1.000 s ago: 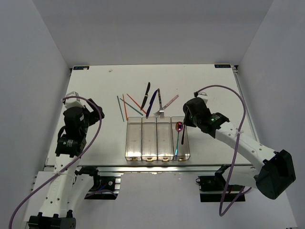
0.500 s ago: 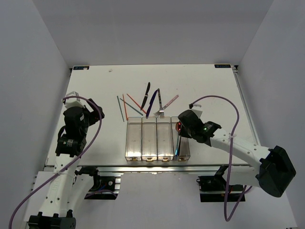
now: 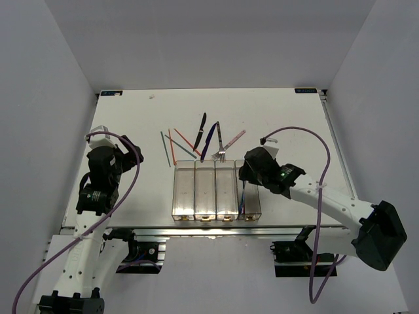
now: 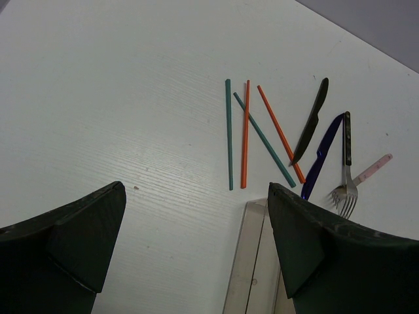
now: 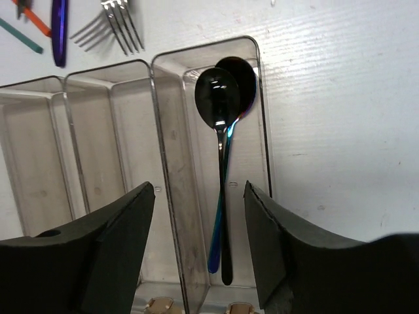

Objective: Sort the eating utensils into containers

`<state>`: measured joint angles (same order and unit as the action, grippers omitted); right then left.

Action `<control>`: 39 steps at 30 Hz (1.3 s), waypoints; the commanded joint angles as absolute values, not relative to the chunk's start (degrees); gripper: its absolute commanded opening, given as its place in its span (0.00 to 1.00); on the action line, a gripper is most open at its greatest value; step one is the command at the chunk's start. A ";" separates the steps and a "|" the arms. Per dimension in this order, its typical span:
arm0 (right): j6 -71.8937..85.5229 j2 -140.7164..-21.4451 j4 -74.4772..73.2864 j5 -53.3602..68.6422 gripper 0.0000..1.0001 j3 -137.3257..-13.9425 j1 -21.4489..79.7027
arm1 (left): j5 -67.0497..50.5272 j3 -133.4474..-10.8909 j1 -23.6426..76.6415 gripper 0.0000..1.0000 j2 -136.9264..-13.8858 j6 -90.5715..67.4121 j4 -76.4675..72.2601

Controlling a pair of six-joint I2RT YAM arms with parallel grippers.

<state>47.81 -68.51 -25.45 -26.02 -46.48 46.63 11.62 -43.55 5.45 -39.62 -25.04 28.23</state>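
**RIGHT HAND OVER THE SPOON COMPARTMENT; OTHER UTENSILS NOT YET SORTED**

Within the last second the right hand [image 3: 247, 171] has shifted only slightly. It is now held over the far end of the rightmost compartment [image 5: 260, 131] in the row of four clear plastic bins [image 3: 185, 193]. In the wrist view its fingers [image 5: 118, 242] are seen spread apart, with nothing between them.

Two spoons lie lengthwise in that compartment. A dark-purple spoon [image 5: 219, 98] rests on a second spoon [image 5: 243, 73], with both bowls at the far end. The upper spoon has just been laid down. The three other compartments are noted as empty.

On the tabletop just beyond the bins, none moved, are:
- the green chopsticks [image 4: 228, 131]
- the orange-red chopsticks [image 4: 245, 137]
- a black knife [image 4: 311, 121]
- a dark-blue knife [image 4: 321, 160]
- a silver fork [image 4: 346, 190]
- a pink-handled piece [image 4: 373, 169]

The left hand [image 4: 196, 203] is held back at the left, unmoved, with its fingers apart and empty.

The spoons are judged to be sorted. The move is read as the placing of the upper spoon.
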 commanded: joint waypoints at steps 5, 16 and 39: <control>40.52 -78.19 -30.14 -33.75 0.72 -63.61 46.14 | 12.13 -43.24 5.71 0.98 -39.20 -24.61 27.95; 38.67 -110.09 -34.53 -23.38 0.73 -93.92 33.50 | 12.74 -43.16 5.80 0.98 -39.81 -24.78 27.95; 32.62 -131.30 -35.33 -20.75 0.60 -113.81 34.01 | 10.11 -43.07 6.15 0.98 -40.08 -24.43 27.33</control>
<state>37.15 -129.51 -34.52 -21.96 -111.11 33.80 11.07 -43.55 5.76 -41.04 -25.02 28.21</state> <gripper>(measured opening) 0.605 0.982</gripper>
